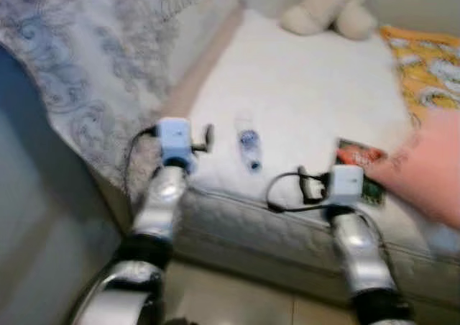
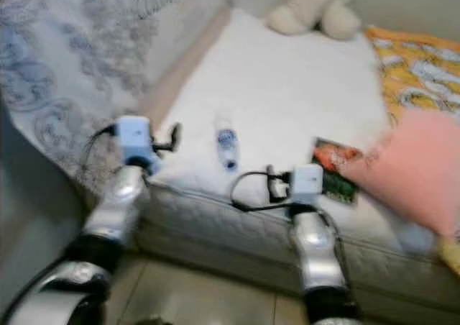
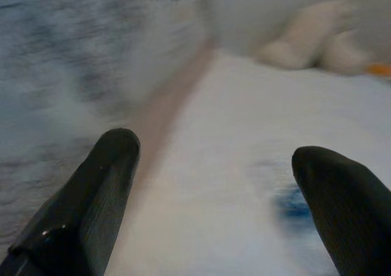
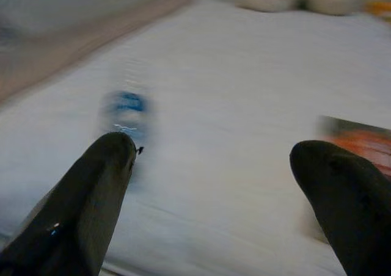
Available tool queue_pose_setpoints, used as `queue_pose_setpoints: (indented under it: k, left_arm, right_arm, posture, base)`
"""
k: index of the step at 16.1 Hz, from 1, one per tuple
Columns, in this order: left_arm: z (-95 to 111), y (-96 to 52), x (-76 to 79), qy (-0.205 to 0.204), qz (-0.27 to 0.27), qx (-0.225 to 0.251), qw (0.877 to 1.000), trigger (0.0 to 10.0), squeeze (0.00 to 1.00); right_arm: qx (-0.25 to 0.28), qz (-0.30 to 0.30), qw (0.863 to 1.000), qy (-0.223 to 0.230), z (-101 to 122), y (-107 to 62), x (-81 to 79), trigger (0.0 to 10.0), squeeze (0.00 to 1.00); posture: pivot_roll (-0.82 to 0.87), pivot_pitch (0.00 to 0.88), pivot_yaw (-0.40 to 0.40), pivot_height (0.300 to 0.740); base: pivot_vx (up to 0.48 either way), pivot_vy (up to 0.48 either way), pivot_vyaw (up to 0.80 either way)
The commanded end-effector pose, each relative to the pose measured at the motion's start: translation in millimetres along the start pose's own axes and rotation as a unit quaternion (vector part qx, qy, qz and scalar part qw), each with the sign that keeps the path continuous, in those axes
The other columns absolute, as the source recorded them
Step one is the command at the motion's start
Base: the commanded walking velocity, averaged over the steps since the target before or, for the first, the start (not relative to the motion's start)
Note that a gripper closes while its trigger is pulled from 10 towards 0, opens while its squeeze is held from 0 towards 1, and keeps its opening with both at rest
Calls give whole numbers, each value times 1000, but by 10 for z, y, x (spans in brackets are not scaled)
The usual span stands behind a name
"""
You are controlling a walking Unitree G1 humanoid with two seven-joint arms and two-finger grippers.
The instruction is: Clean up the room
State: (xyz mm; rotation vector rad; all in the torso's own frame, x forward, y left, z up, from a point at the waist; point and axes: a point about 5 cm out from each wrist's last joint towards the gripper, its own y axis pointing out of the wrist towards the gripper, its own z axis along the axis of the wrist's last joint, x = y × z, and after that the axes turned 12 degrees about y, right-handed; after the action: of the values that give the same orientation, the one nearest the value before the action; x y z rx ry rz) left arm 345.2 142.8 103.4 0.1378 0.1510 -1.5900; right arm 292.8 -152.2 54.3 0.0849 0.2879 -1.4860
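**Grippers up at the bed's edge, bottle lying just ahead**

Bottle (image 1: pixel 249 147) first: you've got it flat on its side on the white bed (image 1: pixel 302 80), near the front edge and between your two arms, blue label showing. It's the nearest loose thing, so I'd judge it the first pick.

Your left gripper (image 3: pixel 217 184) hangs over the bed's left edge, fingers spread wide with nothing between them. The bottle's blue smear sits just beside one fingertip, so you're a touch off line and would need to shift toward it.

Your right gripper (image 4: pixel 211 184) is spread just as wide and empty, held over the sheet. The bottle lies just past one finger, and the snack packet (image 1: pixel 363 163) shows by the other. That one lies flat on the sheet in front of your right wrist, touching the pink pillow (image 1: pixel 424 170).

Farther back, a plush toy (image 1: pixel 327 8) sits by the wall, and an orange patterned blanket (image 1: pixel 424 62) covers the bed's right side.

Everything is blurred, so hold off closing until the picture settles.
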Motion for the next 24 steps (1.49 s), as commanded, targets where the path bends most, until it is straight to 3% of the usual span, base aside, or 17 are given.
queue_pose_setpoints:
  k: [1,8,11,13,16,18,19,20,24]
  left_arm:
    - [34,9,90,-6,-6,0,1000,10000,0]
    - [91,-5,145,0,-20,16,1000,10000,0]
    - [148,-86,80,26,-22,35,999,10000,0]
    - [191,-205,33,40,-48,45,997,10000,0]
    - [199,-516,-138,61,-78,32,995,10000,0]
    - [180,-745,-313,80,-64,8,995,10000,0]
    - [189,-802,-340,83,-65,5,994,10000,0]
    - [243,-948,-391,93,-68,-2,993,10000,0]
    - [275,-1341,-441,103,-70,-46,991,10000,0]
  right_arm:
    - [7,-11,1000,-11,64,-11,108,10000,0]
    - [5,-16,1000,-10,63,-16,117,10000,0]
    - [14,-23,1000,9,171,107,134,10000,0]
    - [20,-33,999,1,271,274,150,10000,0]
    - [7,-80,997,-3,358,469,206,10000,0]
    - [-25,-80,996,-3,271,516,142,10000,0]
    - [-31,-79,996,-1,247,517,123,10000,0]
    - [-41,-76,996,-2,194,520,86,10000,0]
    - [-84,-108,991,-7,27,485,96,10000,0]
  posture:
    - [-54,0,-31,740]
    - [-54,0,-31,740]
    - [-6,0,-20,740]
    - [67,42,2,740]
    - [191,141,50,740]
    - [267,203,81,740]
    - [290,226,88,740]
    - [323,257,96,740]
    - [387,366,110,740]
  base:
    - [461,0,0]
    - [468,0,0]
    - [0,0,0]
    - [0,0,0]
    - [0,0,0]
    - [0,0,0]
    - [0,0,0]
    - [0,0,0]
    - [0,0,0]
